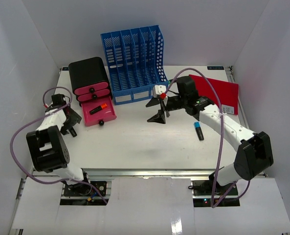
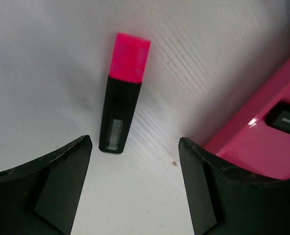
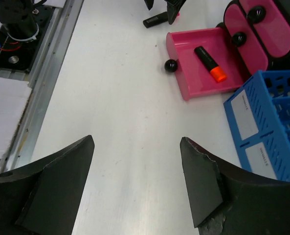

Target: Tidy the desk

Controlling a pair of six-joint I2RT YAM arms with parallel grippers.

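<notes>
Left wrist: left gripper point(image 2: 135, 147) is hovering wide open, empty, over the desk point(image 2: 47, 58); pink highlighter point(image 2: 121, 112) is lying just ahead.

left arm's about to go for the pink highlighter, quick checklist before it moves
1. Left end effector open: ok.
2. Pink highlighter inside its gap: not ok, it lies just ahead of the tips.
3. Drawer open, room beside the orange highlighter: ok.
4. Right end effector empty, away from the drawer: ok.
5. Left end effector's height over the desk: a few centimetres.
</notes>
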